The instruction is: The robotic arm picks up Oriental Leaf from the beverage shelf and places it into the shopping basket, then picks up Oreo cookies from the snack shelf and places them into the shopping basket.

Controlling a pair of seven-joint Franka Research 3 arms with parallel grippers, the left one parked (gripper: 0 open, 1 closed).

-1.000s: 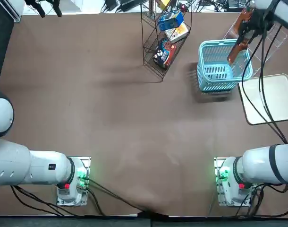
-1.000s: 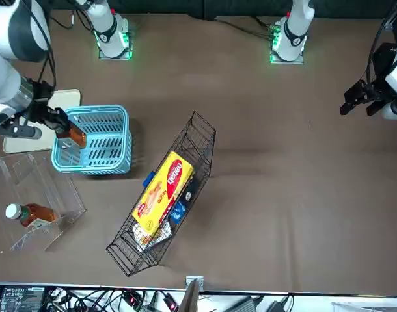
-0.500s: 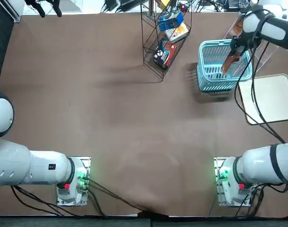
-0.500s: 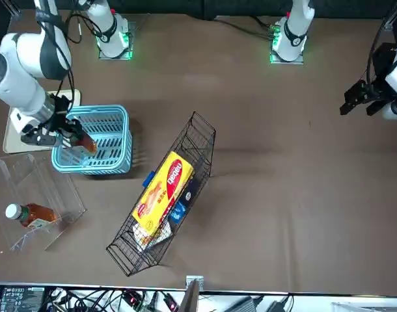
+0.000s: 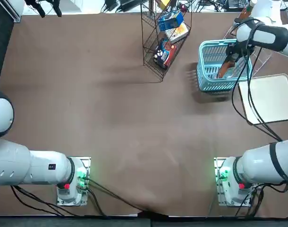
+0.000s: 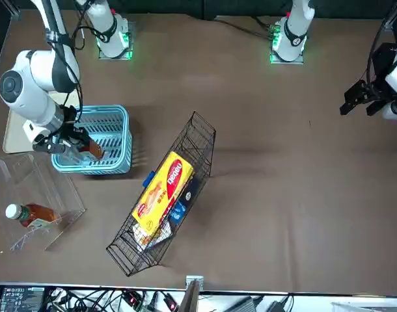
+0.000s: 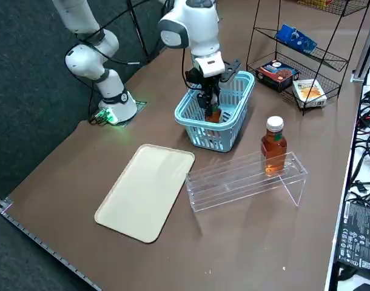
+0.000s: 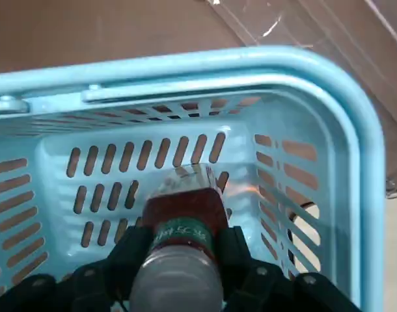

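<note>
Lowering into the shopping basket (image 5: 203, 78) near the tabletop's far right corner, the right gripper (image 8: 183, 255) pinches the Oriental Leaf (image 8: 183, 211) just under its cap, the bottle now below the rim where a second earlier it hung above the basket's outer edge. By that showing, release is near and the Oreo cookies (image 5: 171, 21) in the snack shelf (image 5: 151, 61) come next. The right side view shows a second bottle (image 7: 273, 145) upright on the beverage shelf (image 7: 245, 180).
</note>
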